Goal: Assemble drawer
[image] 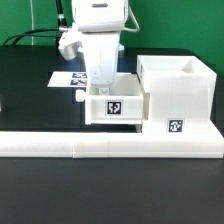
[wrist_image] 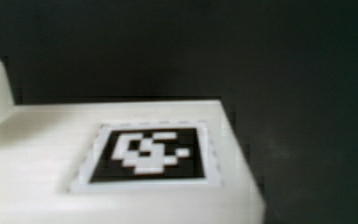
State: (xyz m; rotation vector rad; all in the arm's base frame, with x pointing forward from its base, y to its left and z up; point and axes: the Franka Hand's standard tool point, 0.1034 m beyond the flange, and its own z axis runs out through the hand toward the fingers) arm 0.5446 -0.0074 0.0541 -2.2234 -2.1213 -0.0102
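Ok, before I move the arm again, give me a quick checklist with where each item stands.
1. End effector down at the small tray: ok.
2. End effector open or shut: cannot tell, the fingertips are hidden.
3. Tray's tag readable in the wrist view: ok, slightly blurred.
4. Tray seated against the tall shell: cannot tell, they look close or touching.
5. Tray and shell behind the long rail: ok.
6. Second tray in view: not ok, none visible.
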